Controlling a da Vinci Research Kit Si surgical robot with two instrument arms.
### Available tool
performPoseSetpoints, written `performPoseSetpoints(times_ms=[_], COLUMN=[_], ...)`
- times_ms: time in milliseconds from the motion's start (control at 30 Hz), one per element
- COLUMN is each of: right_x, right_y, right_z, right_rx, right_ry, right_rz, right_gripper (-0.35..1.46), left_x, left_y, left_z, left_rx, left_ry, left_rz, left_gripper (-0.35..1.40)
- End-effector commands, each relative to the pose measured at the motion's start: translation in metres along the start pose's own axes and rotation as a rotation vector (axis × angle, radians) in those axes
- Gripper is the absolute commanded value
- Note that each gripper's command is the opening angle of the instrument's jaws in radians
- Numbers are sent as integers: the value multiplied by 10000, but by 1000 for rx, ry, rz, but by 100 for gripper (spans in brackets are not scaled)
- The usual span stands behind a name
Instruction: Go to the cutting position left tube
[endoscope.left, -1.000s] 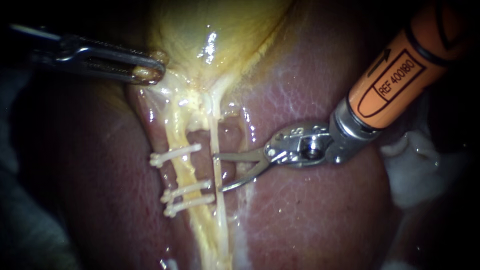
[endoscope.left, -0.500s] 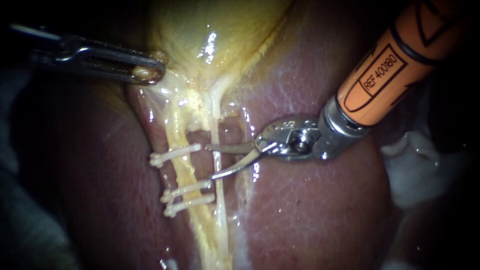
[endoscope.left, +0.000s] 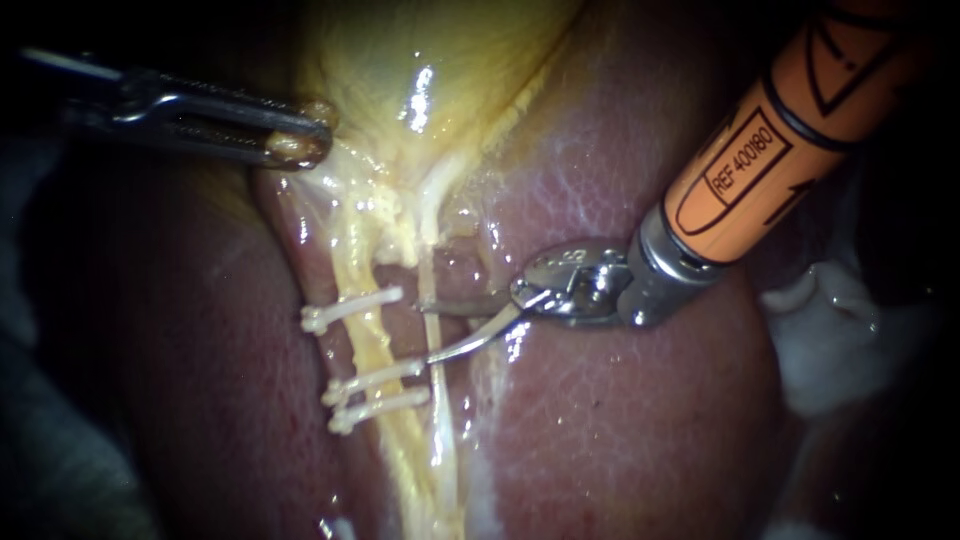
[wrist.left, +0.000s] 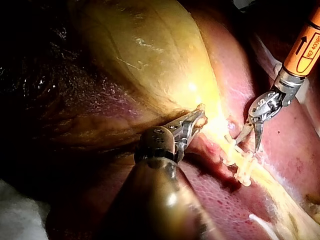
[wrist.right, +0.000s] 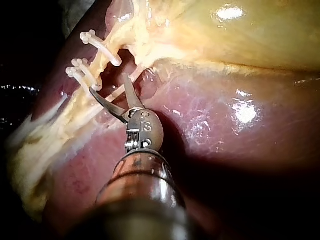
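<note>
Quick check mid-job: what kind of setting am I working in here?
Probably a surgical bench setup: liver and yellow gallbladder fill the view, white clips cross a tube, and the left instrument grips the gallbladder while the right instrument holds open jaws by the clips.

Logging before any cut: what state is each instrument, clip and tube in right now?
Left instrument's tool: shut on the gallbladder.
Right instrument's tool: open, tips at the right tube.
Three clips: closed across the left tube.
Left tube: whole, uncut.
Right tube: whole.
</note>
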Motion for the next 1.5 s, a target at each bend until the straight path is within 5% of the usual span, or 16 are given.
performPoseSetpoints(times_ms=[33,667,1133,1500], right_x=[2,38,54,67], right_y=[0,-13,-8,-41], right_z=[3,68,88,86], right_rx=[3,84,58,89], right_ry=[4,82,150,174], right_rz=[-4,-16,-7,-1], right_gripper=[130,130,133,135], left_x=[0,0,0,-1], left_y=[0,0,0,0], left_z=[0,2,3,1], left_rx=[0,1,2,1], left_ry=[0,0,1,0], left_rz=[0,0,-1,0], left_gripper=[-35,-35,-35,-35])
